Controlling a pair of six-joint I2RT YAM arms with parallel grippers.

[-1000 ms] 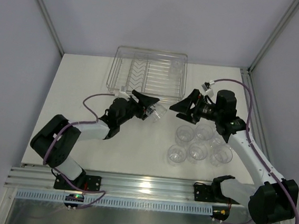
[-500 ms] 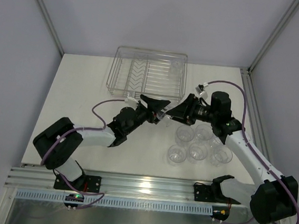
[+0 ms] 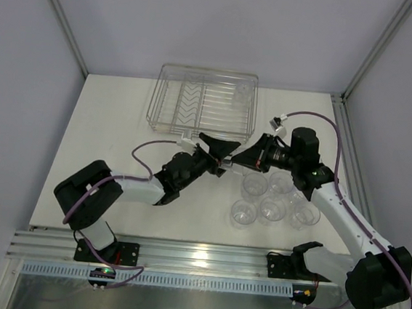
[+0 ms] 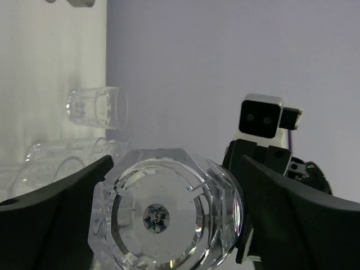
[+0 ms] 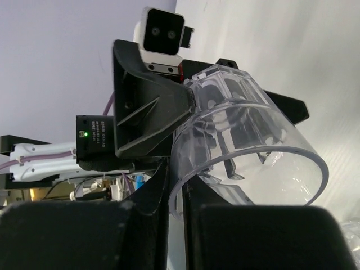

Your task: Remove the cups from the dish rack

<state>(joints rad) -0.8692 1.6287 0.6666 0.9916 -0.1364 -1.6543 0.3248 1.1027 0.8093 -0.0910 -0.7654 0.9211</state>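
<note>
Near side of rack [image 3: 196,106], over counter [image 3: 105,137]: L tool [image 3: 222,157] releases cup [image 4: 169,216] at base end. R tool [image 3: 242,159] jaws narrowed onto its rim wall, looks pinched; handover, I judge. Cups [image 3: 271,209] off rack, 5 or 6, stand clustered nearer than rack, to its R. Last cup [image 3: 242,92] sits in rack's far R corner. Est. mostly done: place this one, fetch last.

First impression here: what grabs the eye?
At centre, both grippers meet on one clear cup: the left gripper releases its base end, and the right gripper's jaws pinch its rim wall. To the right, six cups cluster together, and a lone cup sits in the rack's far right corner.
</note>
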